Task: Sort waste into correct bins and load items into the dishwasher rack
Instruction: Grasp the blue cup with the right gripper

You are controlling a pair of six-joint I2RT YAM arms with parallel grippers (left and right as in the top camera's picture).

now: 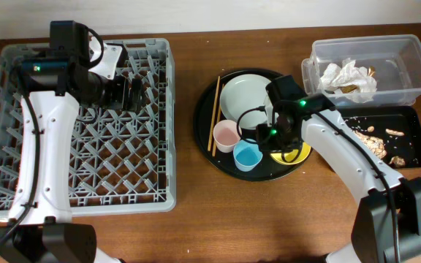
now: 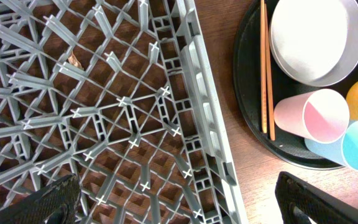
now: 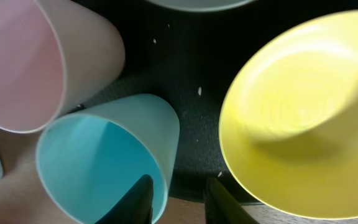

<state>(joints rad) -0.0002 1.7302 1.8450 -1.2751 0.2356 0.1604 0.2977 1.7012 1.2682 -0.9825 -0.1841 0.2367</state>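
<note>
Brown wood-grain table (image 1: pixel 188 226), white surface (image 1: pixel 218 13) beyond it

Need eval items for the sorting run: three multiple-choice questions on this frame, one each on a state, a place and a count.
1. The dishwasher rack is: A full of dishes; B overturned; C holding no dishes.
2. The chopsticks lie: A on the round black tray; B in the rack; C on bare wood.
3. Cups on that tray: A one; B two; C three.
Answers: 1 C, only bare lattice and pegs show. 2 A, they lie beside the plate. 3 B, one pink cup and one blue cup.
</note>
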